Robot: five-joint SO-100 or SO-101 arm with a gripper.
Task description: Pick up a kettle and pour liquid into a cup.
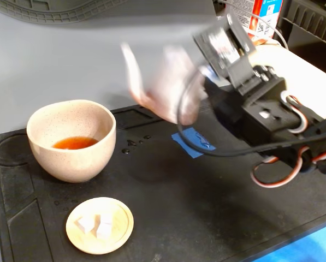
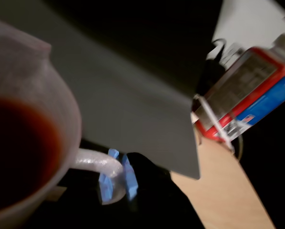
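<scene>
We see the blurred kettle (image 1: pixel 165 82) lifted above the table (image 1: pixel 206 218), at two o'clock from the cup (image 1: pixel 71 139), which contains liquid (image 1: pixel 75 143). Our hand (image 1: pixel 193 87) apparently grips its handle; the jaw is shut.

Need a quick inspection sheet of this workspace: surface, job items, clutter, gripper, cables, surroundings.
Surface: black moulded mat, a few droplets near the cup, blue tape patch.
Job's things: kettle held in the air, motion-blurred, red liquid inside; cup upright on the mat with some orange-red liquid.
Clutter: wooden dish with white cubes.
Gripper: gripper holding the kettle; fingers blurred.
Cables: black cable looping under the arm; red-white servo leads.
Surroundings: red-blue carton, grey wall.
</scene>
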